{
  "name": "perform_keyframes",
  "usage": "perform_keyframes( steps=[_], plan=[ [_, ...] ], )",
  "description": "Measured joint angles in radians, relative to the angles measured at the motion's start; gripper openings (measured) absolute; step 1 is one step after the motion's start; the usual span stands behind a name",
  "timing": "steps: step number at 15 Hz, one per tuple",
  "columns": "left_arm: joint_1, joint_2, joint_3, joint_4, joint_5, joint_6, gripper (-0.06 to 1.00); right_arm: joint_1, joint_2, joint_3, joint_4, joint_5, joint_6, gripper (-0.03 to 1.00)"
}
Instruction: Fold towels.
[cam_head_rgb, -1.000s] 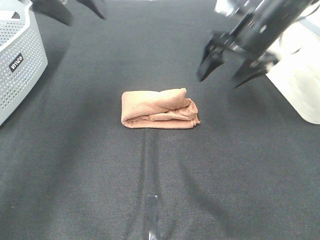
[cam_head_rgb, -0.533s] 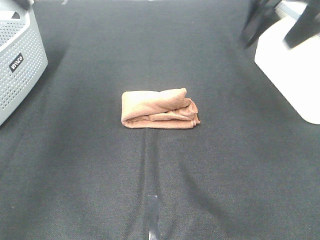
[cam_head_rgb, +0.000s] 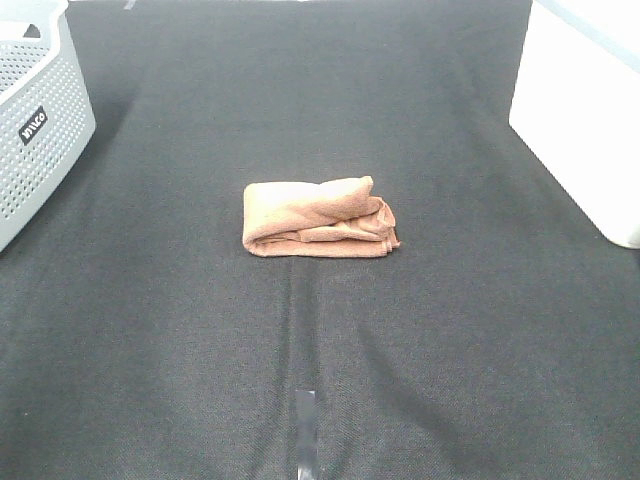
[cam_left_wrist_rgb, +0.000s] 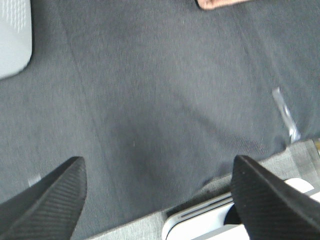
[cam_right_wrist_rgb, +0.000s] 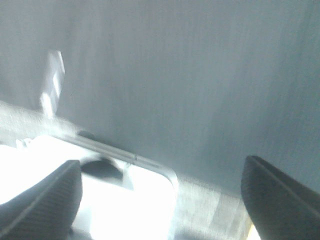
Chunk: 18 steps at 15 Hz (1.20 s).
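Both arms gone from overhead view since before. Towel (cam_head_rgb: 318, 217) folded on table (cam_head_rgb: 420, 350). Left gripper (cam_left_wrist_rgb: 159, 200) and right gripper (cam_right_wrist_rgb: 160, 200) wide apart, empty.

Open dark cloth (cam_head_rgb: 420, 330) around the folded towel (cam_head_rgb: 318, 217); grey basket (cam_head_rgb: 40, 120) far left, white bin (cam_head_rgb: 585, 120) far right.

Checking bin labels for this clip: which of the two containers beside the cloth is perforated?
The grey plastic basket at the overhead view's left edge, dotted with holes; the white bin at right is smooth-walled.
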Motion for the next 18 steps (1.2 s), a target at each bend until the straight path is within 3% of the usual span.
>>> perform_keyframes(
  steps=[4,10,18],
  plan=[
    [0.000,-0.265,0.195,0.000,-0.022,0.037,0.76,0.000,-0.393,0.300,-0.063,-0.036,0.000,0.84],
    [0.000,-0.411,0.331,-0.034,-0.068,0.151,0.76,0.000,-0.702,0.337,-0.080,-0.114,-0.038,0.84],
    [0.000,-0.414,0.336,-0.064,-0.067,0.174,0.76,0.000,-0.730,0.348,-0.080,-0.123,-0.039,0.84]
  ],
)
